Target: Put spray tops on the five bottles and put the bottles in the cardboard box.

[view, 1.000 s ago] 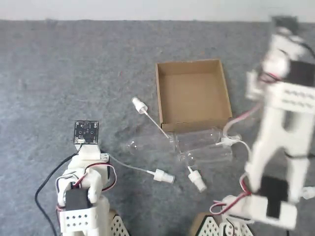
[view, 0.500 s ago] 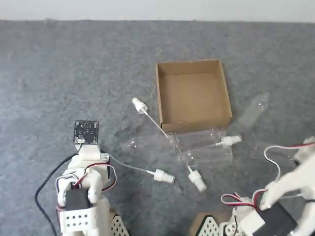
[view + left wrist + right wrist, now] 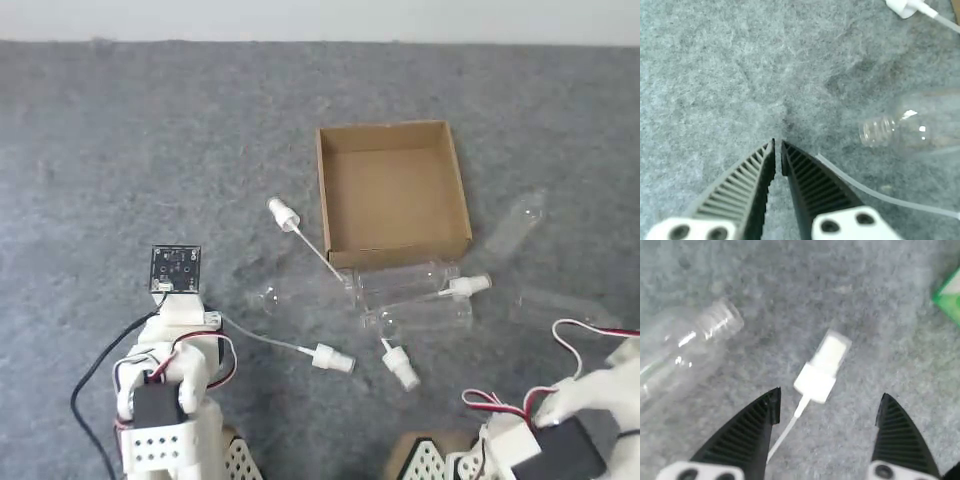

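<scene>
An open cardboard box (image 3: 393,190) stands at the table's middle with nothing inside. Several clear bottles lie capless around it: two (image 3: 400,280) along its near wall, one (image 3: 290,293) to their left, two more (image 3: 515,222) to the right. Loose spray tops lie at the box's left (image 3: 283,213) and nearer the arms (image 3: 333,358), (image 3: 400,365). My right gripper (image 3: 830,399) is open low over a spray top (image 3: 820,370), with a bottle (image 3: 685,345) beside it. My left gripper (image 3: 778,145) is shut over bare carpet, apart from a bottle (image 3: 900,127).
Grey carpet covers the table. The left arm (image 3: 165,400) sits at the near left and the right arm (image 3: 590,430) is folded low at the near right. A green object (image 3: 950,295) lies at the edge of the right wrist view.
The right arm has swung down from high over the table's right side to the near right corner, uncovering two bottles there. The left arm has not moved.
</scene>
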Motion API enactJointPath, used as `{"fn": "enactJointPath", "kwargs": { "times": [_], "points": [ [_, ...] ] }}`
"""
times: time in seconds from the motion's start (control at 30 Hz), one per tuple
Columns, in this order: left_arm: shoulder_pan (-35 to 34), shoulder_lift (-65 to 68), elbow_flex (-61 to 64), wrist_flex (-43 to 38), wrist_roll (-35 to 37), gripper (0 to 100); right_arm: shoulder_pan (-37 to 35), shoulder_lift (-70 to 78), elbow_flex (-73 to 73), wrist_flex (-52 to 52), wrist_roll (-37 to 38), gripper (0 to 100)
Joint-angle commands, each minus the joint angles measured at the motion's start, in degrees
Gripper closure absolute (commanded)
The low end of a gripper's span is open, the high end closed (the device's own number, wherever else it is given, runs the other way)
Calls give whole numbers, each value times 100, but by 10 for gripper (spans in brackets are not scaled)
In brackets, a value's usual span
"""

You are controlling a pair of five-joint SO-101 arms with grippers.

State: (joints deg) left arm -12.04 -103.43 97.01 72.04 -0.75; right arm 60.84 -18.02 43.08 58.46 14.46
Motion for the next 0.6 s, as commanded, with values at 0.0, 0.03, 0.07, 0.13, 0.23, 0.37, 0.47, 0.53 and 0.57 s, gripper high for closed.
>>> {"fn": "enactJointPath", "kwargs": {
  "times": [0.0, 0.03, 0.07, 0.13, 0.23, 0.37, 0.47, 0.53, 0.57],
  "points": [
    [-26, -114, -48, 26, 18, 988, 40, 532, -114, -541, 9, 738],
    [-26, -114, -48, 26, 18, 988, 40, 716, -167, -637, -114, 738],
    [-26, -114, -48, 26, 18, 988, 40, 910, -237, -743, -255, 738],
    [-26, -114, -48, 26, 18, 988, 40, 1305, -431, -857, -413, 738],
    [-26, -114, -48, 26, 18, 988, 40, 1877, -782, -831, -466, 738],
    [-26, -114, -48, 26, 18, 988, 40, 2457, -1134, -840, -475, 753],
    [-26, -114, -48, 26, 18, 988, 66, 2668, -1301, -840, -457, 824],
    [-26, -114, -48, 26, 18, 988, 66, 2686, -1336, -857, -431, 875],
    [-26, -114, -48, 26, 18, 988, 66, 2659, -1336, -866, -422, 894]
  ]
}}
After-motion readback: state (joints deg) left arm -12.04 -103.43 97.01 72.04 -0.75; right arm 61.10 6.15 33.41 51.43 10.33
